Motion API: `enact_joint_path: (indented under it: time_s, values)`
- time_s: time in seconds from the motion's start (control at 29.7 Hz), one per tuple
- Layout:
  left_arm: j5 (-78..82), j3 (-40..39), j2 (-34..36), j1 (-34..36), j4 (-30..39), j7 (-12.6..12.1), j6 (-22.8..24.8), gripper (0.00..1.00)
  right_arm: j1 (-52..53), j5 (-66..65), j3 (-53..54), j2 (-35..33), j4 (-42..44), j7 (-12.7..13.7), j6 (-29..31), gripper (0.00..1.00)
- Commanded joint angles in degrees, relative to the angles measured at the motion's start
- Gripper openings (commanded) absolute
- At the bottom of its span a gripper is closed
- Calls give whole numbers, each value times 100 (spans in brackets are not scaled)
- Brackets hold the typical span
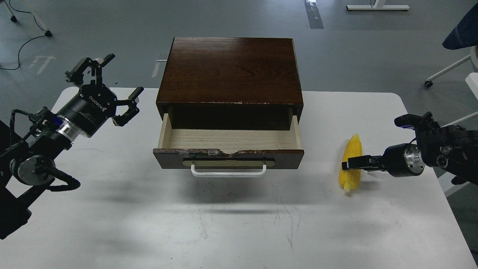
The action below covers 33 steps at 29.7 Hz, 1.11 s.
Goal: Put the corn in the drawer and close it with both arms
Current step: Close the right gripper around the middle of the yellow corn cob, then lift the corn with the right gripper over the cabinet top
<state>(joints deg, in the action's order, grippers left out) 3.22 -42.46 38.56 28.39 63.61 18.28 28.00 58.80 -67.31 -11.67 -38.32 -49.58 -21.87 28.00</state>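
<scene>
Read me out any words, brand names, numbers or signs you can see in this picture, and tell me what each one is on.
"ROBOTIQ": white letters on the black body of the left gripper.
Smaller white print beside it on the same body: too small to read.
White markings on the grey floor, far left: worn, not readable.
Nothing readable on the drawer, corn or right gripper.

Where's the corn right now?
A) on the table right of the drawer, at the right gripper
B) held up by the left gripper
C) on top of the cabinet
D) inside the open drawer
A: the corn lies on the white table to the right of the open, empty drawer, with the right gripper at its middle; the left gripper is open and empty.
</scene>
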Motion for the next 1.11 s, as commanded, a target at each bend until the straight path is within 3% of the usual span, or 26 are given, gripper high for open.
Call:
enact_joint_path:
  time_s: [0.0,0.1,0.37,0.5,0.81,0.98,1.08]
  values:
    - [3,1,-7,0,-7,0,0,100,0,-2,-2,0,0,-19,0,67]
    - [3,1,2,0,-7,0,0,100,0,-2,-2,0,-8,-28,0,52]
    - [3,1,2,0,2,0,0,100,26,7,24,-52,-34,-89,0,31]
    - [3,1,11,9,2,0,0,100,219,68,95,-114,-87,-107,-92,31]
    - [-6,1,72,9,2,-9,0,100,2319,95,51,-430,-772,-142,-119,32]
    - [3,9,90,18,11,-18,0,100,3749,77,-334,-98,-1229,-598,-101,32]
    - [3,9,169,18,20,-18,0,100,4463,60,-809,333,-1467,-613,-128,32]
